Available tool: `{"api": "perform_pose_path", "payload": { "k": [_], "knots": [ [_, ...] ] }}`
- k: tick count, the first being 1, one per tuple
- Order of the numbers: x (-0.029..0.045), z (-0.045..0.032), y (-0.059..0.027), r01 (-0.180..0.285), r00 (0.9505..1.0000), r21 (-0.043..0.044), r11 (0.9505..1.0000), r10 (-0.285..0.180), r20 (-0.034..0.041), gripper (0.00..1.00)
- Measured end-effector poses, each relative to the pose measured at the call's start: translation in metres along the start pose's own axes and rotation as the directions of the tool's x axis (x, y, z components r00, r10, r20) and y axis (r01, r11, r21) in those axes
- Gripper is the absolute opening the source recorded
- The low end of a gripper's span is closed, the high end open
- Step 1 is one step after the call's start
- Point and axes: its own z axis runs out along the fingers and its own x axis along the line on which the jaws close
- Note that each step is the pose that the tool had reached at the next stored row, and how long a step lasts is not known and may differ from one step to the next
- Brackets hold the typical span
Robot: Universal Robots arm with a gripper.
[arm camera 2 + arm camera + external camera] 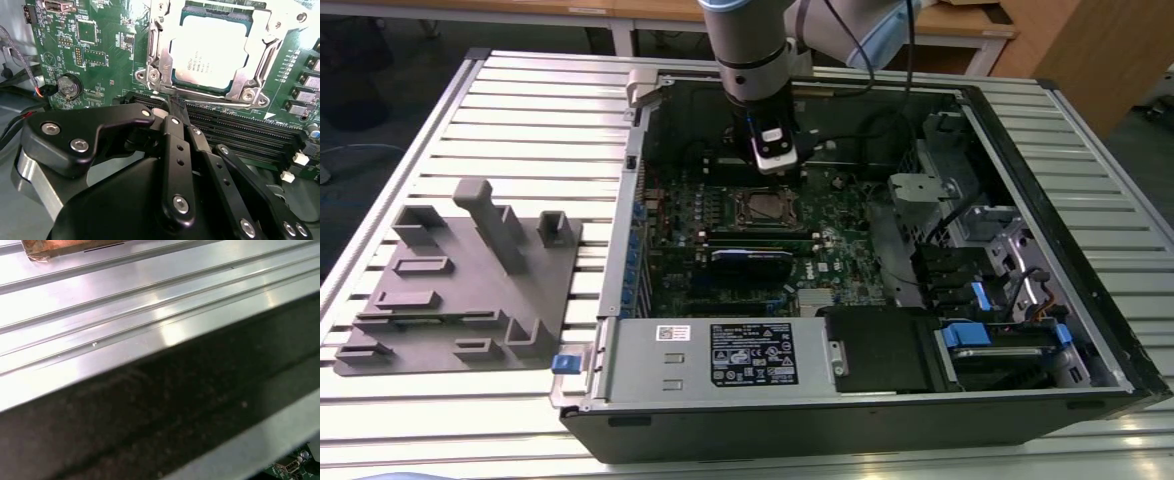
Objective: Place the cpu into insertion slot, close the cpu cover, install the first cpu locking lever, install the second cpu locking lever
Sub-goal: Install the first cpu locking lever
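In the second wrist view the cpu (pixel 210 50) lies seated in the insertion slot, its silvery top showing through the window of the cpu cover (pixel 262 35), which is folded down flat over it. A thin metal locking lever (pixel 225 103) runs along the socket's edge nearest the gripper. My gripper (pixel 177 105) is shut, its black fingertips pressed together right at that lever's end; I cannot tell if they touch it. In the exterior view the gripper (pixel 774 165) hangs just behind the insertion slot (pixel 767 208) inside the open computer case.
The green motherboard (pixel 100 50) carries long black memory slots (pixel 240 130) and a coin battery (pixel 68 86). A power supply (pixel 720 355) and drive bays (pixel 1001 340) fill the case front. A grey fixture (pixel 460 280) sits on the slatted table (pixel 125 300). The dark case wall (pixel 175 415) stands close.
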Motion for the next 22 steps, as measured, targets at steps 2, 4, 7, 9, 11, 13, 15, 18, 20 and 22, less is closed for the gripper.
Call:
{"api": "perform_pose_path", "payload": {
  "k": [2, 4, 7, 9, 11, 13, 15, 18, 20, 22],
  "knots": [
    [0.0001, 0.0002, -0.0001, -0.002, 1.0000, 0.0023, 1.0000, 0.002, 0.0012, 0.11],
    [0.0001, 0.0005, -0.0002, -0.004, 1.0000, 0.0043, 1.0000, 0.004, 0.0024, 0.11],
    [0.0002, 0.0009, -0.0003, -0.007, 1.0000, 0.0080, 0.9999, 0.007, 0.0042, 0.11],
    [0.0003, 0.0011, -0.0003, -0.009, 0.9999, 0.0106, 0.9999, 0.009, 0.0057, 0.11],
    [0.0003, 0.0013, -0.0003, -0.010, 0.9999, 0.0137, 0.9999, 0.010, 0.0073, 0.11],
    [0.0003, 0.0012, -0.0004, -0.009, 0.9999, 0.0149, 0.9998, 0.009, 0.0077, 0.11],
    [0.0003, 0.0013, -0.0003, -0.010, 0.9999, 0.0149, 0.9998, 0.009, 0.0078, 0.11],
    [0.0004, 0.0013, -0.0001, -0.010, 0.9999, 0.0149, 0.9998, 0.010, 0.0078, 0.11],
    [0.0003, 0.0012, 0.0000, -0.010, 0.9999, 0.0148, 0.9998, 0.010, 0.0078, 0.11],
    [0.0002, 0.0004, 0.0001, -0.010, 0.9999, 0.0152, 0.9998, 0.010, 0.0079, 0.11]
  ]
}}
